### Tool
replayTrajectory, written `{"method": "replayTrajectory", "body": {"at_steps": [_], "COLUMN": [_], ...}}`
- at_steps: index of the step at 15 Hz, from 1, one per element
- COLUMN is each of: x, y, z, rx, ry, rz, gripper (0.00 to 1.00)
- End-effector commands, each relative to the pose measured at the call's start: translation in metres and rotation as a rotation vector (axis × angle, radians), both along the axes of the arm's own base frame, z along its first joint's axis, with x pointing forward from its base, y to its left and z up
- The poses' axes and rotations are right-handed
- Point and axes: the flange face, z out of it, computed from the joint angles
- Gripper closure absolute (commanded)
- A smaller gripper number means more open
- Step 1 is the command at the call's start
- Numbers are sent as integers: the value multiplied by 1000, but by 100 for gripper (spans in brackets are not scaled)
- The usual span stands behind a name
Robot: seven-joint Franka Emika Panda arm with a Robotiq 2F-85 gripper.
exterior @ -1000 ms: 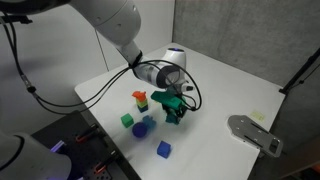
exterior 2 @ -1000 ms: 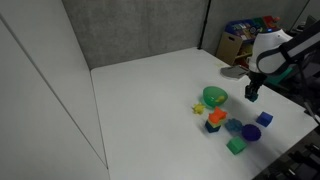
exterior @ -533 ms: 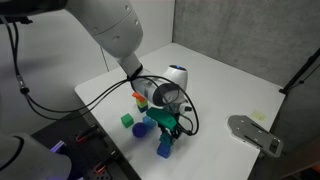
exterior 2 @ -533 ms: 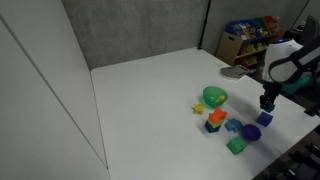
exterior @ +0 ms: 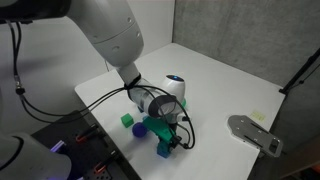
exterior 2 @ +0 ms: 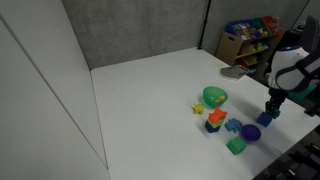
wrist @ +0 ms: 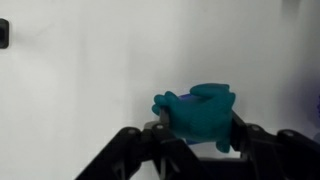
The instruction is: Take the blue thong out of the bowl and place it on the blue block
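My gripper (wrist: pixel 198 138) is shut on the blue thong (wrist: pixel 200 112), a small teal lumpy toy piece that fills the gap between the black fingers in the wrist view. In both exterior views the gripper (exterior: pixel 170 136) (exterior 2: pixel 270 106) hangs low, right over the blue block (exterior: pixel 163 150) (exterior 2: pixel 266 118). A sliver of blue shows behind the thong in the wrist view. The green bowl (exterior 2: pixel 214 96) stands to the left of the gripper, apart from it. I cannot tell whether the thong touches the block.
A rounded blue-purple lump (exterior 2: pixel 250 132), a green cube (exterior 2: pixel 236 146) (exterior: pixel 127 121), an orange, yellow-green and blue stack (exterior 2: pixel 214 120) and a small yellow piece (exterior 2: pixel 198 108) lie close together near the table's front edge. A grey flat object (exterior: pixel 255 134) lies at the table's side.
The gripper has carried the thong away from the bowl, towards the table edge, and come down over the blue block. The other toys have not moved.
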Motion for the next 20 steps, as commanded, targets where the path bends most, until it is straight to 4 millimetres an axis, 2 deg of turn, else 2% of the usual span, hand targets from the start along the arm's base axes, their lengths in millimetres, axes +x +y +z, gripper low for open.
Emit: {"method": "replayTrajectory", "body": {"at_steps": [1,7,8,9,11,14,17,20], "x": [-4,-9,-10,-10,-9,-1,9,19], "y": [-3,-2,-1,-2,-1,3,12,22], "z": [-6,-10,-11,-11,-6,6,23,53], "rx": [16,45,50,54,62,62,67,69], "ry": [-44,-63,-61,-60,-61,-59,-67,-69], "rz": [44,92,100,107,127,141,153,166], "gripper": [70,70,49,21,20,0,0,0]}}
